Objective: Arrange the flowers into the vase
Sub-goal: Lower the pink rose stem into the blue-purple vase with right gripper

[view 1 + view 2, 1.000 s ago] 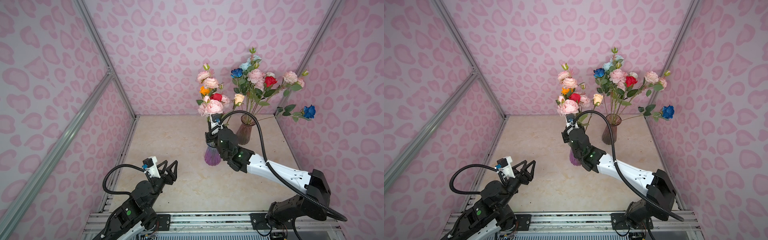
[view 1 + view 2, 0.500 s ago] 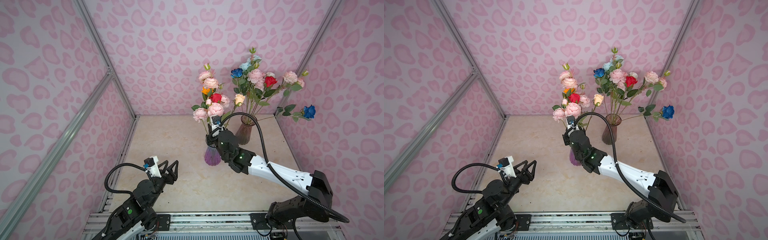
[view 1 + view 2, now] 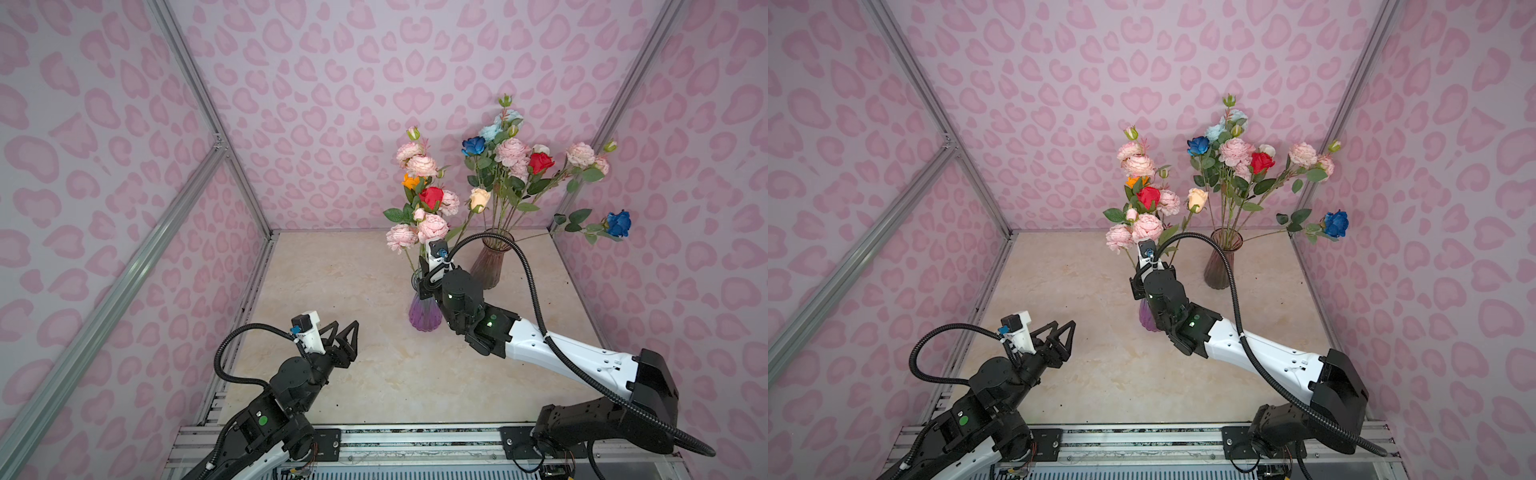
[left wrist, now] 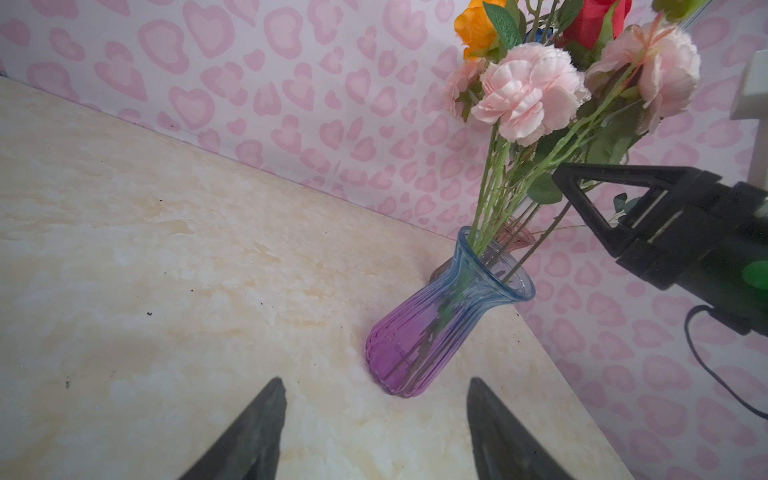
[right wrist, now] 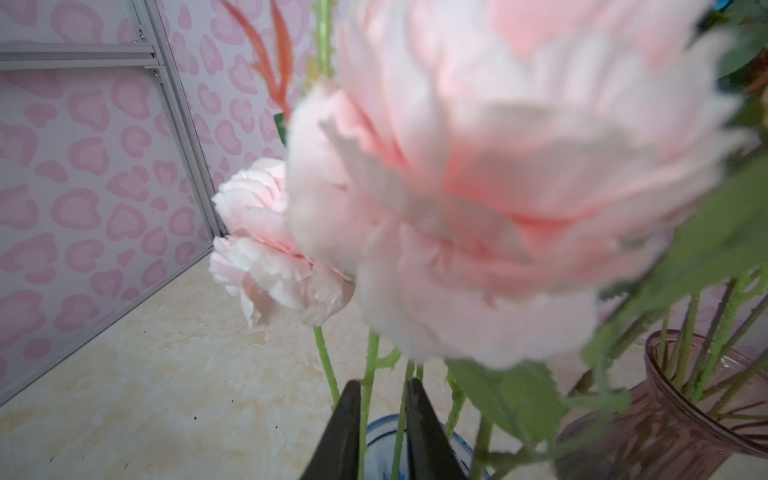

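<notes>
- Nearest the camera, a metal rail (image 3: 415, 440) carries both arm mounts. The bottom edge of both top views cuts them off.
- The left gripper (image 3: 344, 329) hovers over the front left of the beige marbled tabletop (image 3: 332, 266). Its fingers (image 4: 257, 424) are spread wide with nothing between them. Its own wrist view shows only the finger tips; the rest is cut off.
- The right gripper (image 5: 382, 399) is at the mouth of the blue-and-purple vase (image 3: 423, 316), which stands upright near the middle of the tabletop. In both top views the right arm (image 3: 540, 345) and its white wrist camera (image 3: 434, 254) hide the fingers and most of the vase's neck.
- In the right wrist view those fingers (image 5: 345, 432) stand narrow. Two green stems (image 5: 369, 374) run through the gap, one along each inner edge. The lower part of the grip falls below the picture's edge.
- The flowers in this vase are pink peonies (image 3: 432, 228), a red rose (image 3: 431, 195) and an orange bloom (image 3: 410, 181). One peony fills the right wrist view as a pink blur.
- A peach rose (image 3: 479, 198) leans between the two vases. The black cable (image 3: 528, 274) covers its lower stem, so which vase holds it cannot be told.
- Behind and just to the right, a brown vase (image 3: 490, 262) holds a taller bunch (image 3: 511, 153) of pink, red, dark blue and pale blue heads. One dark blue rose (image 3: 618, 223) juts sideways toward the right wall.
- Pink heart-print walls (image 3: 332, 104) close in the back and sides.
</notes>
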